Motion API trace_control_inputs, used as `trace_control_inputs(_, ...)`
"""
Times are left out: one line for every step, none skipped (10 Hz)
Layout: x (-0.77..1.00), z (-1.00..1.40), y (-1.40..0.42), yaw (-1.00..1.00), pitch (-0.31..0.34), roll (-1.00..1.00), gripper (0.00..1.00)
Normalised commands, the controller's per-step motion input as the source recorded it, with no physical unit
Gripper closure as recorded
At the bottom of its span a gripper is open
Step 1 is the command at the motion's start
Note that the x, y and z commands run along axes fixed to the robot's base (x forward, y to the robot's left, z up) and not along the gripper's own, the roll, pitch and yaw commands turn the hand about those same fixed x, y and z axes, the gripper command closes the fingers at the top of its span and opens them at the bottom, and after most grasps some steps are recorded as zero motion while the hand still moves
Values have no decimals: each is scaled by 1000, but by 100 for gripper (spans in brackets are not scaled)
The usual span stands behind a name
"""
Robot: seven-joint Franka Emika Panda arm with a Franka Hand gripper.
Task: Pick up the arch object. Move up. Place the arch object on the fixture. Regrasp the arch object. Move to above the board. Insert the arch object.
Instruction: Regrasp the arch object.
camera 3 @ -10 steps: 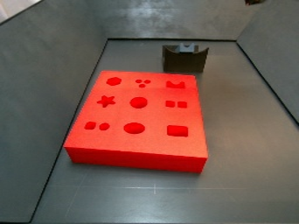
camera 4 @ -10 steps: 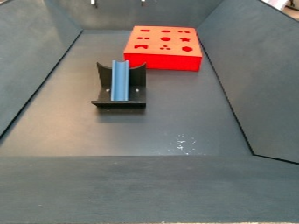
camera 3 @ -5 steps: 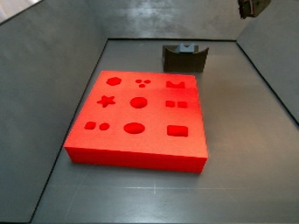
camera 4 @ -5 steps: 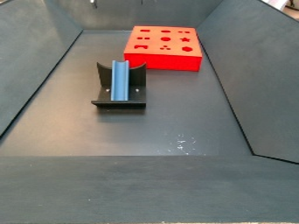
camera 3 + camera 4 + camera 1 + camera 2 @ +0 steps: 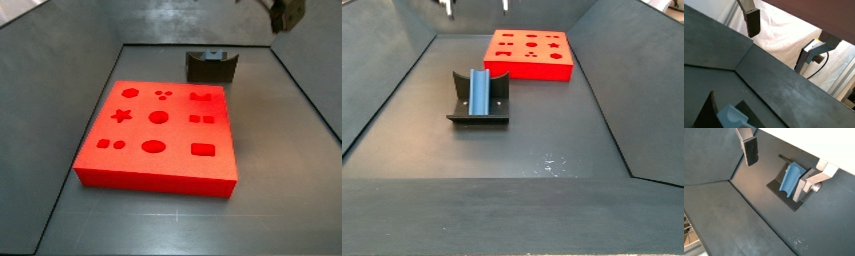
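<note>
While the arch object [image 5: 480,92] rests in the fixture [image 5: 478,112], the one thing you will find changed over the last second is the tool [image 5: 286,14]: from barely showing at the upper edge of a side view, it has come down into frame and now hangs high over the far right corner of the bin, above and to the right of the fixture [image 5: 211,66]. The piece, the fixture and the board [image 5: 160,134] lie as they did. Read this as the opening of the regrasp step; placement on the fixture looks complete, and the board's recesses are all unfilled.

Tool state: in both wrist views the two fingers [image 5: 750,150] stand well apart with nothing between them, so the tool is open and carries nothing.

Pose: the tool is raised well clear of the floor. In a wrist view the arch object [image 5: 791,176] shows as a light blue block seated in the fixture [image 5: 784,192], partly behind one finger and well below the tips. In the other side view only the fingertips [image 5: 448,8] appear at the upper edge, above the bin's far end. The descent needed to reach the piece appears, in your judgement, to be barely begun.
</note>
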Motion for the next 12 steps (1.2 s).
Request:
trace_control_inputs(61,-1000,54,86,-69,109,0)
trace_control_inputs(69,-1000,52,66,-76,89,0)
trace_control_inputs(78,-1000,46,41,-77,67,0)
trace_control_inputs(82,-1000,44,28,-72,65,0)
trace_control_inputs(91,-1000,35,12,-62,61,0)
trace_control_inputs(98,-1000,33,6,-58,58,0)
trace_control_inputs(113,-1000,26,-3,-35,52,0)
trace_control_inputs(116,-1000,21,-2,-23,54,0)
trace_control_inputs(116,-898,13,-2,-6,50,0)
trace_control_inputs(101,-761,6,7,-1,48,0)
trace_control_inputs(84,-577,0,19,-3,50,0)
trace_control_inputs(80,-488,-2,25,-5,51,0)
